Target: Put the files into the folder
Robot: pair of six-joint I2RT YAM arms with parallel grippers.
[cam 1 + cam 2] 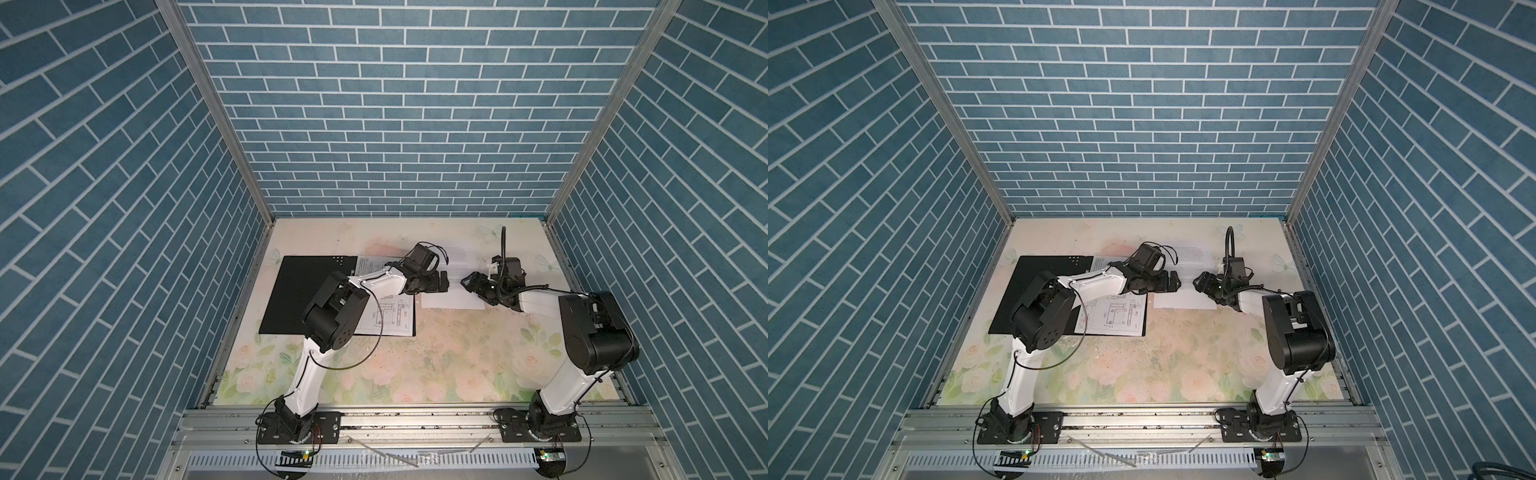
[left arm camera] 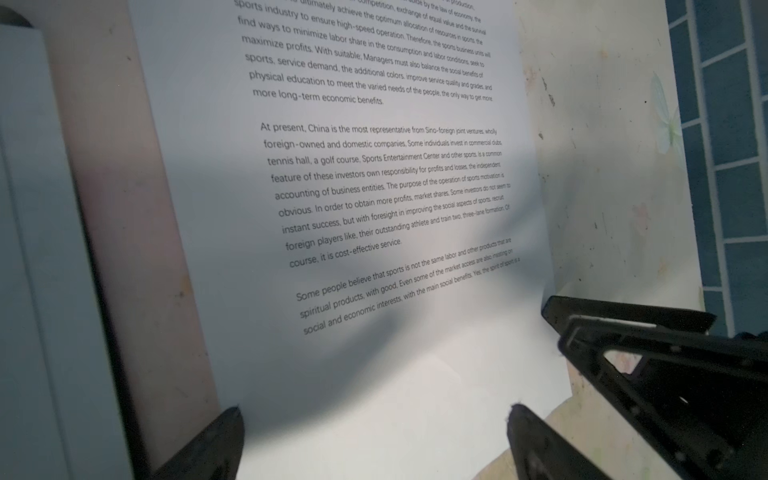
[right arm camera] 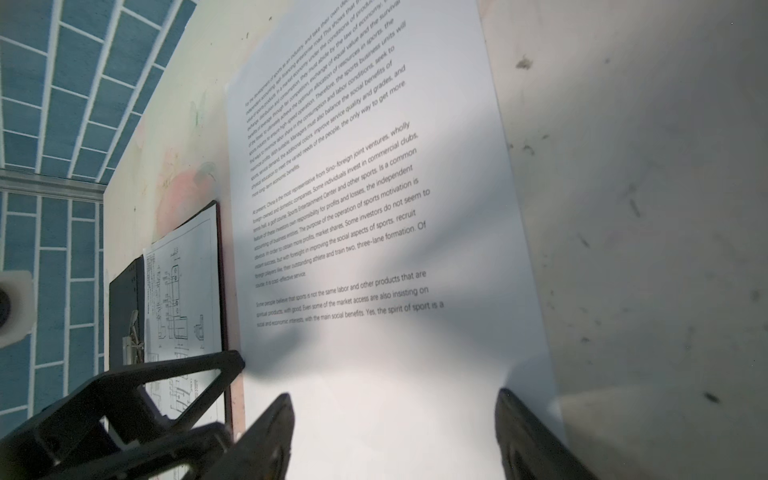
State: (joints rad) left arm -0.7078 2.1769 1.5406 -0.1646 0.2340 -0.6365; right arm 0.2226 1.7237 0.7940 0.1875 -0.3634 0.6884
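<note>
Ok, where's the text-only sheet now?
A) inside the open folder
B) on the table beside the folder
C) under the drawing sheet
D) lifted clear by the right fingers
B: the text-only sheet lies on the table, right of the open folder, which holds the drawing sheet.

In both top views the left arm hides part of the drawing sheet behind the left gripper. Print on the text sheet beneath the right gripper is too small to read there; whether that gripper touches it is unclear.
</note>
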